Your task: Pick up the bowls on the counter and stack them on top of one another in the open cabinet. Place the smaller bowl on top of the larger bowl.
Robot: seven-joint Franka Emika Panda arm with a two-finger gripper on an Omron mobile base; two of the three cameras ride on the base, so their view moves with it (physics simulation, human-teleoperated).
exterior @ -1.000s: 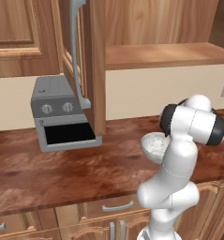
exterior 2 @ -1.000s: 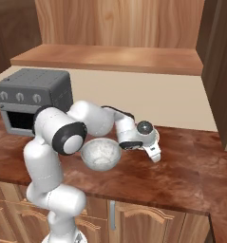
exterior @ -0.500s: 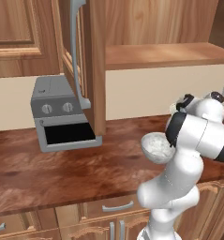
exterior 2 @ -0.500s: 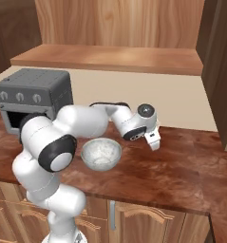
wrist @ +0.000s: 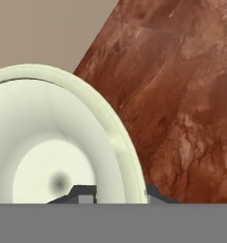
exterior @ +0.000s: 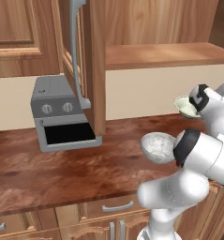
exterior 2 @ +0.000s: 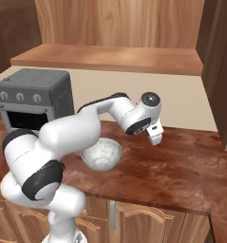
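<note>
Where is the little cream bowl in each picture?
Left base view: the cream bowl is at the right edge, held up above the counter, next to the robot's hand.
Right base view: I cannot make it out; the arm covers that spot.
Hand view: it fills the lower left.
Shared landmark: the reddish-brown counter.

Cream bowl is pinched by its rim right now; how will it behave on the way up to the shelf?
The smaller bowl looks rigid, so it should keep its shape. Its glossy rim may slip between the fingers. Held at one edge, it could swing or tilt.

Grey toaster oven (exterior: pixel 64 112) w/ dark front, apparently open, against beige wall (exterior: pixel 146 96).
</note>
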